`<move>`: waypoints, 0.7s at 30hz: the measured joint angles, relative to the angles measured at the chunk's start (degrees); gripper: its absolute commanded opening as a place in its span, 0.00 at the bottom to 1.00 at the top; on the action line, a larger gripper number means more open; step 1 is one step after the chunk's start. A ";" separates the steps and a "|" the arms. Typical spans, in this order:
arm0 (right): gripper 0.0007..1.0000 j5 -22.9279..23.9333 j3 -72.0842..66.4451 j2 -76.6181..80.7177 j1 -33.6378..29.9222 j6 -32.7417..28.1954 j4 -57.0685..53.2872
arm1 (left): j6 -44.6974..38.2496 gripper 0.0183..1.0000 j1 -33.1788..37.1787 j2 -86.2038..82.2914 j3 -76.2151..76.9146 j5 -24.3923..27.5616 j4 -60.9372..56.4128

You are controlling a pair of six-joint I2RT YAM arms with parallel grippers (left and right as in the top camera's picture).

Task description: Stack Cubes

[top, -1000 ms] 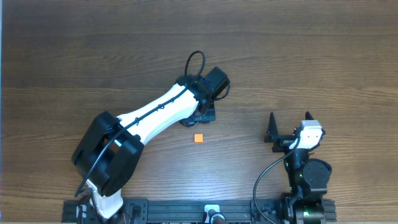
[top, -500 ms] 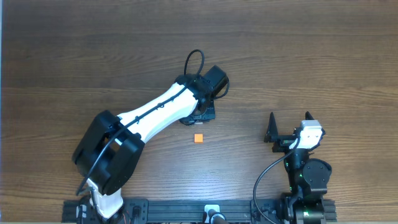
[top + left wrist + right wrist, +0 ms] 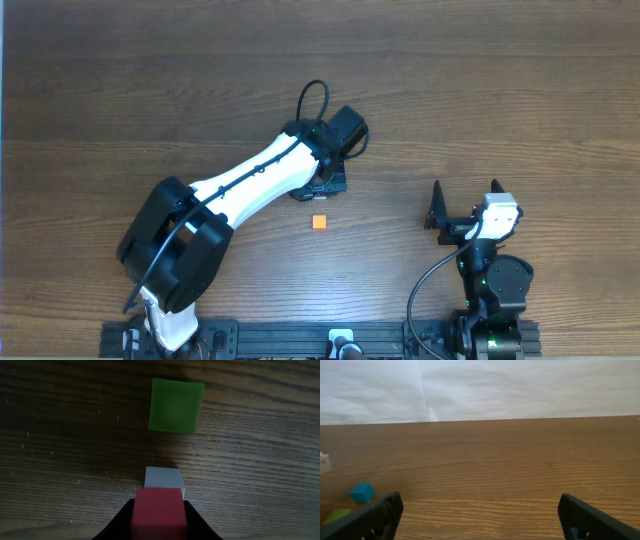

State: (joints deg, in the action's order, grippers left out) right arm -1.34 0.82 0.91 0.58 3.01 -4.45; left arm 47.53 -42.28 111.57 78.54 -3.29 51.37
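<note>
In the left wrist view my left gripper (image 3: pixel 159 522) is shut on a red cube (image 3: pixel 159 511). A white cube (image 3: pixel 164 480) lies on the wood just beyond it, its near edge covered by the red one. Farther off lies a green cube (image 3: pixel 176 405). From above, the left gripper (image 3: pixel 325 180) sits at the table's middle, hiding these cubes. A small orange cube (image 3: pixel 319 222) lies just in front of it. My right gripper (image 3: pixel 466 202) stands open at the right, holding nothing. Its wrist view shows a blue cube (image 3: pixel 362 492) and the green cube (image 3: pixel 337 516) far off.
The brown wooden table (image 3: pixel 520 90) is bare around the cubes. A white wall (image 3: pixel 520 390) rises behind the table's far edge in the right wrist view.
</note>
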 measured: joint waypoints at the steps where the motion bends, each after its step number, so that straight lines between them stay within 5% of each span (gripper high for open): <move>1: 0.99 0.00 0.00 0.00 0.00 0.02 0.00 | 0.00 0.02 0.00 0.00 0.00 0.00 0.00; 21: 0.99 -0.02 0.00 0.00 0.00 0.00 -0.02 | 0.00 0.03 0.00 0.63 0.00 0.04 -0.26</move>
State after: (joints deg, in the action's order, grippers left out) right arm -1.37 0.82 0.91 0.58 3.01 -4.47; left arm 47.53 -42.28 112.20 78.54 -3.25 51.11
